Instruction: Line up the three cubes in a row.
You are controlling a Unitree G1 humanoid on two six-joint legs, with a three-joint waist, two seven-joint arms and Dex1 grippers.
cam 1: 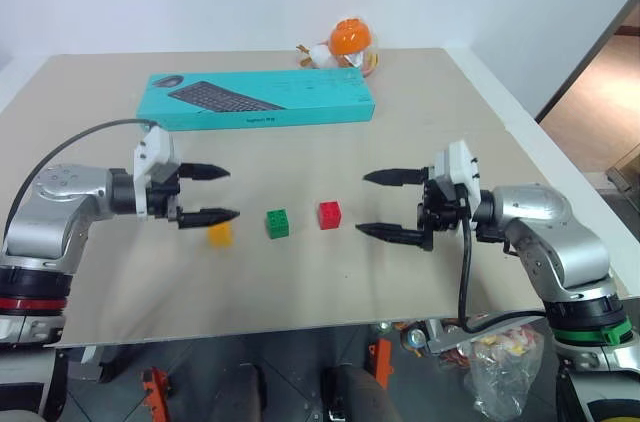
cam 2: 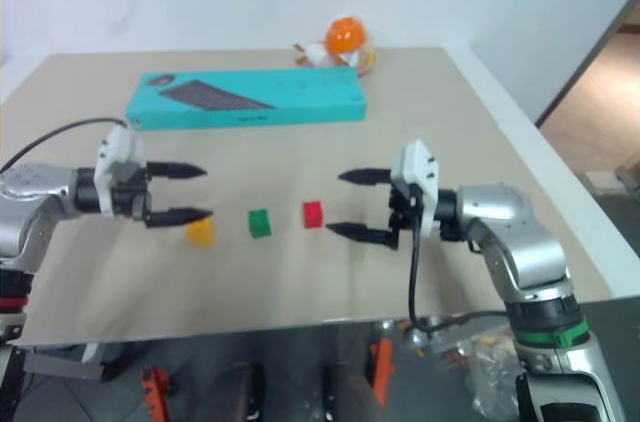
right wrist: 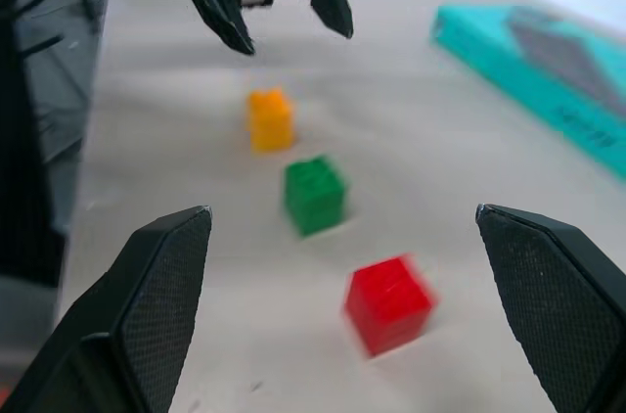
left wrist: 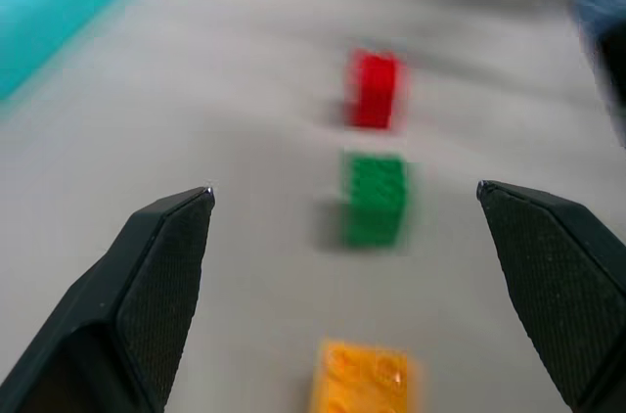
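**Desk:** Two claws, both empty?

**Photographer:** Both. The left claw (cam 1: 208, 193) hangs with its black fingers spread wide apart just over the yellow-orange cube (cam 1: 220, 234), holding nothing. The right claw (cam 1: 385, 204) faces it from the other side, fingers equally wide, just beside the red cube (cam 1: 329, 215) and gripping nothing either.

**Desk:** And the cubes themselves?

**Photographer:** They sit on the tan counter (cam 1: 90, 272) between the two claws: yellow-orange, then the green cube (cam 1: 277, 223), then red, already close to a row, small gaps between them, none touching.

**Desk:** How would they handle?

**Photographer:** My reading is light, hard plastic: rigid, nothing to crush, but smooth-sided, so a glancing pinch could skid one across the counter or spin it. The studded tops offer poor purchase. The flat opposite side faces look like the place to close on, squarely and low, or simply to nudge.

**Desk:** Anything behind them?

**Photographer:** Farther back lies a long teal keyboard box (cam 1: 258, 99), and beyond it, at the counter's far edge, an orange-and-white round toy (cam 1: 346, 44).

**Desk:** Any readable writing?

**Photographer:** The box carries a keyboard picture and a small line of print under it, too small to make out. No lettering visible on the cubes.
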